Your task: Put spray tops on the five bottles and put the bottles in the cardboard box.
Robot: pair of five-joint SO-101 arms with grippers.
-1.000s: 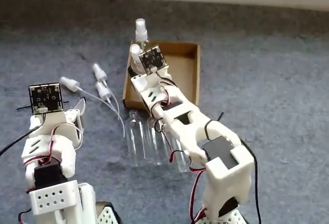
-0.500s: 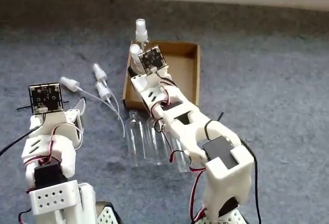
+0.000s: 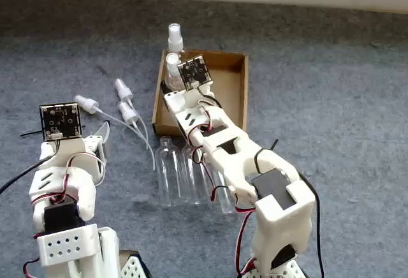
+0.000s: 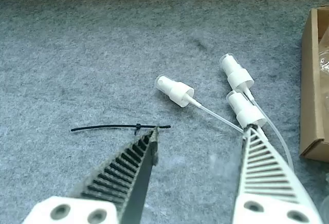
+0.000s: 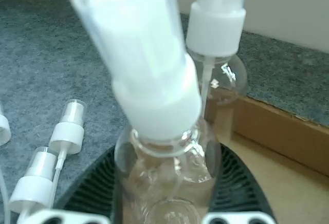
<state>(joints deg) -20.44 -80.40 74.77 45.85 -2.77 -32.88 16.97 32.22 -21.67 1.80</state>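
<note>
Right tool point(image 5: 164, 196) is clamping a bottle point(image 5: 167, 154) beside a second bottle point(image 5: 220, 77); left tool point(image 4: 202, 130) is gaping wide by loose tops point(image 4: 175, 89).

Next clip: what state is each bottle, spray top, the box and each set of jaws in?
Held bottle: top on, clamped in right jaws.
Far bottle: top on, upright.
Three bottles: no tops, lying on carpet.
Spray tops: three, loose on carpet.
Box: open.
Left jaws: open, empty.
Right jaws: shut on held bottle.
</note>
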